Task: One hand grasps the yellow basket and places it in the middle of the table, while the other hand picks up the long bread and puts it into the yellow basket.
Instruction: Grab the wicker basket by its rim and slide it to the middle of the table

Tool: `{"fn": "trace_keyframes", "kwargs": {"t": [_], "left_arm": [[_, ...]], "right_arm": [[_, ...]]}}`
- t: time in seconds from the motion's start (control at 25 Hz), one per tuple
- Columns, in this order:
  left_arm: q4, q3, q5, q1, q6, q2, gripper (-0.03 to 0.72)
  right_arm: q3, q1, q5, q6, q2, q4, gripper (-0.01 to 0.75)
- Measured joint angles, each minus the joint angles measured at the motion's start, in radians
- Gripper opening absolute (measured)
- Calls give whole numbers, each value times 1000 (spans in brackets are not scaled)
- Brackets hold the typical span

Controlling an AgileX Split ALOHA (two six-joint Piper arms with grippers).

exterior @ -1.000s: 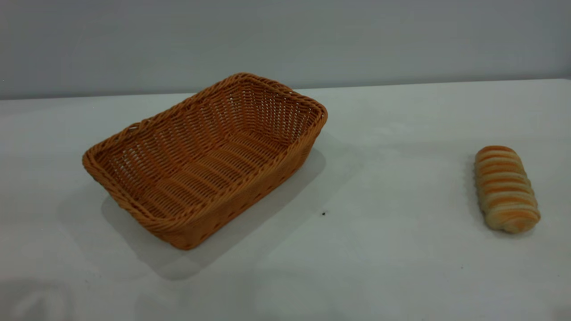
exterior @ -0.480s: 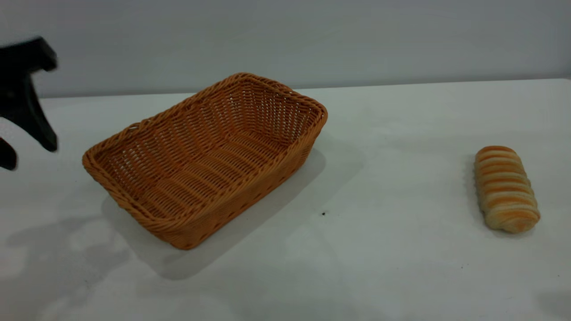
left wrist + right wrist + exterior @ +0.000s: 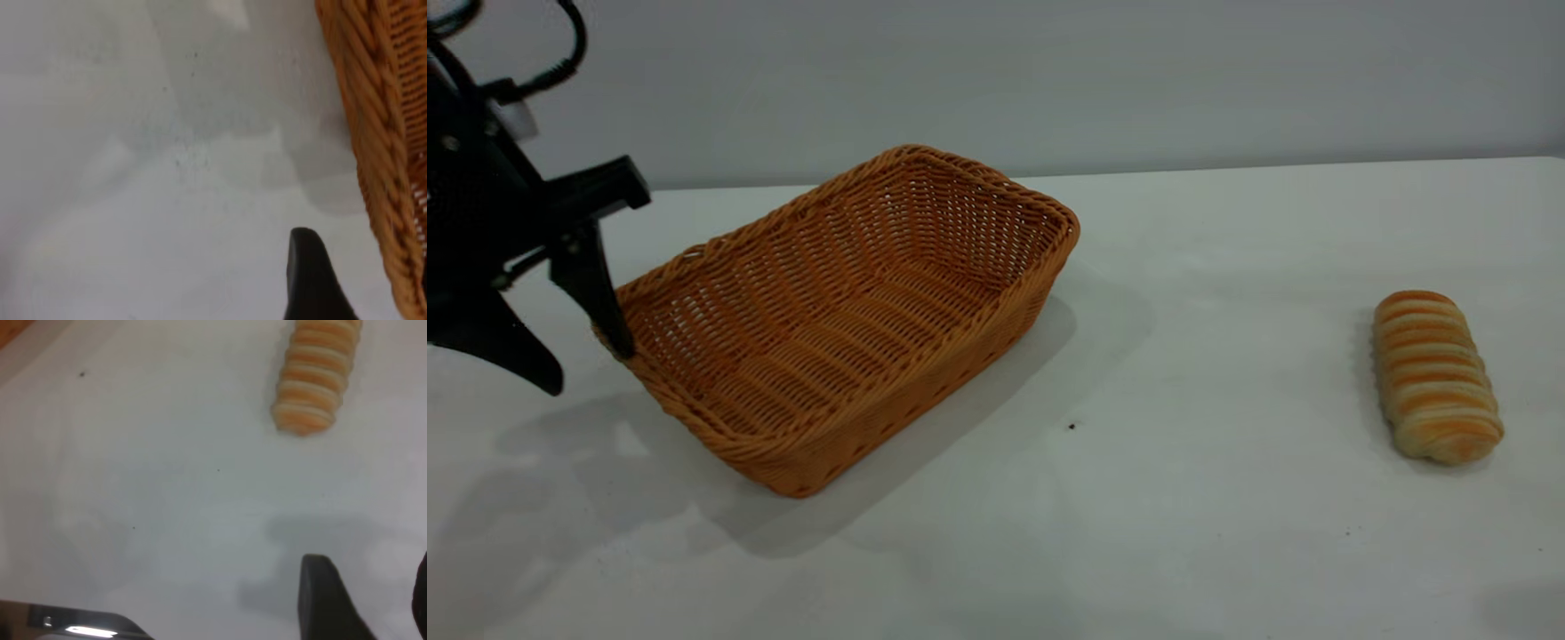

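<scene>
The yellow basket (image 3: 845, 311) sits empty on the white table (image 3: 1183, 516), left of the middle. My left gripper (image 3: 587, 366) is open at the basket's left corner. One finger tip is at the braided rim and the other is over the table outside it. In the left wrist view the rim (image 3: 373, 133) runs beside one dark finger (image 3: 313, 280). The long bread (image 3: 1436, 387) lies at the right, alone on the table. My right gripper (image 3: 373, 597) is open above bare table, short of the bread (image 3: 313, 380), and is out of the exterior view.
A tiny dark speck (image 3: 1072, 427) lies on the table between basket and bread. The table's far edge meets a grey wall (image 3: 1138, 80). A shiny metal part (image 3: 80, 628) shows at the rim of the right wrist view.
The left arm has come in from the left and dropped to the basket's left corner. Basket and bread have not moved.
</scene>
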Motion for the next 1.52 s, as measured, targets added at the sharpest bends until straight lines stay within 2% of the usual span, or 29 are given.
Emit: {"fn": "trace_keyframes", "kwargs": {"t": [0.28, 0.68, 0.8, 1.04, 1.32, 1.52], "left_arm": [[-28, -61, 1, 0, 22, 87, 443], [-162, -115, -14, -2, 181, 206, 435], [-169, -116, -23, -8, 203, 217, 374], [-202, -118, -85, -9, 234, 217, 120], [-195, -124, -75, -10, 312, 214, 122], [-220, -177, -11, -19, 408, 211, 122]], "right_arm": [[0, 0, 0, -3, 0, 3, 361], [0, 0, 0, -7, 0, 3, 361], [0, 0, -3, -7, 0, 2, 361], [0, 0, -5, -7, 0, 2, 361], [0, 0, -5, -7, 0, 2, 361], [0, 0, -5, -7, 0, 2, 361]]}}
